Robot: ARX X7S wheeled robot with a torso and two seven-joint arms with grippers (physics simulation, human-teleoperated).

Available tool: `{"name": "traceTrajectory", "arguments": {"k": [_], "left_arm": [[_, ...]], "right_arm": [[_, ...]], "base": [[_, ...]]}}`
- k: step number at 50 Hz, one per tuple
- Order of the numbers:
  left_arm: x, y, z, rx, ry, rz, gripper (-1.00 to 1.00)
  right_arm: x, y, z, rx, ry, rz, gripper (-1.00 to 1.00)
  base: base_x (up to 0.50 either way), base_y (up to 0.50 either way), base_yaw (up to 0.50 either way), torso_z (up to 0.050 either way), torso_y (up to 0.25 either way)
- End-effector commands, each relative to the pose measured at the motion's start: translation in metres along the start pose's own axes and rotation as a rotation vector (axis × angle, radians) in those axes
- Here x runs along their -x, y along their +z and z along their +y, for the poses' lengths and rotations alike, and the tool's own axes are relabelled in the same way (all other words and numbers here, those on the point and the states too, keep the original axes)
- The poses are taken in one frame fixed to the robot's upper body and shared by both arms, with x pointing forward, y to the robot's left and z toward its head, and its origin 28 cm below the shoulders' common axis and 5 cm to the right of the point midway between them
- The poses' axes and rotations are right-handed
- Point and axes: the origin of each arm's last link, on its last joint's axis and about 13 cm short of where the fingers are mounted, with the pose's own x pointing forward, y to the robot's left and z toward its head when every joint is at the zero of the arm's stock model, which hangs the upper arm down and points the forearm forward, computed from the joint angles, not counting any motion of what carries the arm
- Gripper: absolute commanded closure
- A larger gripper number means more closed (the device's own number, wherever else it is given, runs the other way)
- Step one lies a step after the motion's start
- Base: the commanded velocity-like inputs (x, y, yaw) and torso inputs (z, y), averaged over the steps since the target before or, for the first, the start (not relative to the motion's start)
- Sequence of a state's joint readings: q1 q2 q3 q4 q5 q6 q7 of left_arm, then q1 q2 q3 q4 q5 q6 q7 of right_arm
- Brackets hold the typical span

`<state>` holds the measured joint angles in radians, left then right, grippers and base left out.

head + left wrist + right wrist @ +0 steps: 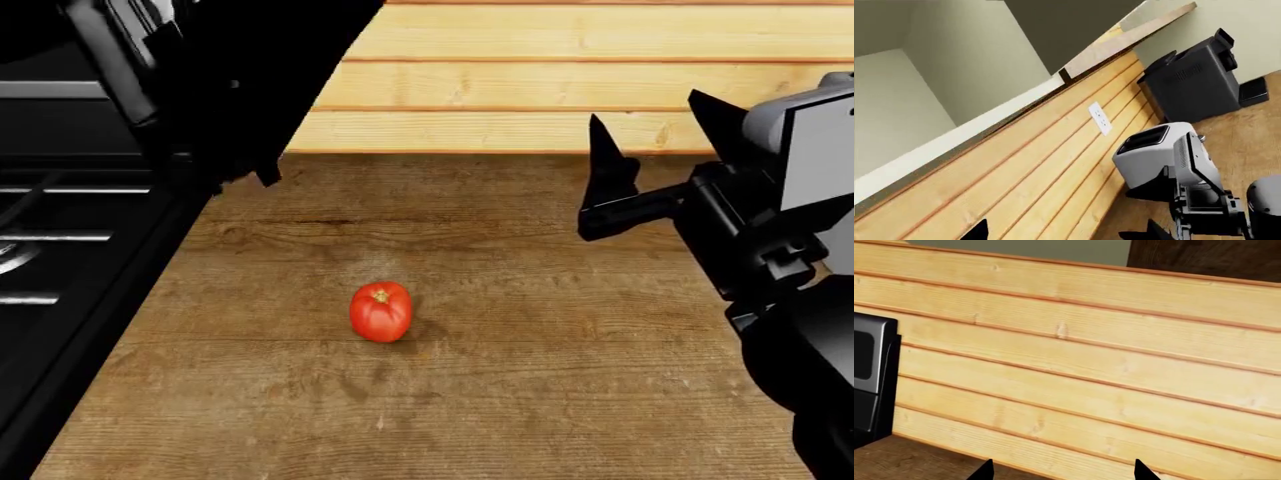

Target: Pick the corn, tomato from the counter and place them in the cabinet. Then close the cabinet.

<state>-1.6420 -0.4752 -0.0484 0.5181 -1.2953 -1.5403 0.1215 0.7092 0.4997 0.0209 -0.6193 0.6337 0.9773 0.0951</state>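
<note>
Red tomato (380, 312): we see it alone on the wooden tabletop (561, 380).
Right end effector (661, 150): spread open, empty.
Left end effector: spread open, empty.

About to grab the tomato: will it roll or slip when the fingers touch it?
The tomato is round and lies free on the flat counter, so a one-sided nudge would probably roll it. Its smooth skin may slip; close on both sides evenly.

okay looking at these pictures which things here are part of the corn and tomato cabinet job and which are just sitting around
Part of the job:
tomato, lying alone on the counter
right gripper, open and empty
cabinet, above the wooden wall
The corn is not in view.

Just sitting around:
toaster
coffee machine
wall outlet
stove
</note>
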Motion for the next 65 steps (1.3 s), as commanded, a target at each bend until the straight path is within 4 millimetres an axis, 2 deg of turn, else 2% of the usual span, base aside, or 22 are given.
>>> {"name": "traceTrajectory", "arguments": {"k": [1,8,15,23,28,38,65], "left_arm": [[0.003,-0.035,-0.008,0.060,-0.006,0.162,-1.00],[-0.002,-0.059,-0.006,0.135,0.089,0.175,-1.00],[-0.003,-0.092,-0.008,0.233,0.158,0.190,-1.00],[-0.001,-0.125,-0.024,0.361,0.117,0.215,-1.00],[0.002,-0.137,-0.028,0.380,0.120,0.236,-1.00],[0.011,-0.153,-0.037,0.428,0.102,0.265,-1.00],[0.027,-0.163,-0.058,0.537,-0.052,0.341,-1.00]], "right_arm": [[0.000,0.000,-0.001,0.000,-0.004,-0.001,-1.00],[0.002,0.000,-0.002,-0.004,-0.010,0.000,-1.00],[0.003,-0.004,-0.002,-0.005,-0.012,0.003,-1.00],[0.004,-0.004,-0.003,-0.007,-0.016,0.005,-1.00],[0.004,-0.005,-0.003,-0.009,-0.018,0.005,-1.00],[0.002,-0.007,-0.002,-0.012,-0.016,0.004,-1.00],[0.002,-0.009,-0.002,-0.014,-0.021,0.011,-1.00]], "base": [[0.00,0.00,0.00,0.000,0.000],[0.00,0.00,0.00,0.000,0.000],[0.00,0.00,0.00,0.000,0.000],[0.00,0.00,0.00,0.000,0.000],[0.00,0.00,0.00,0.000,0.000],[0.00,0.00,0.00,0.000,0.000],[0.00,0.00,0.00,0.000,0.000]]}}
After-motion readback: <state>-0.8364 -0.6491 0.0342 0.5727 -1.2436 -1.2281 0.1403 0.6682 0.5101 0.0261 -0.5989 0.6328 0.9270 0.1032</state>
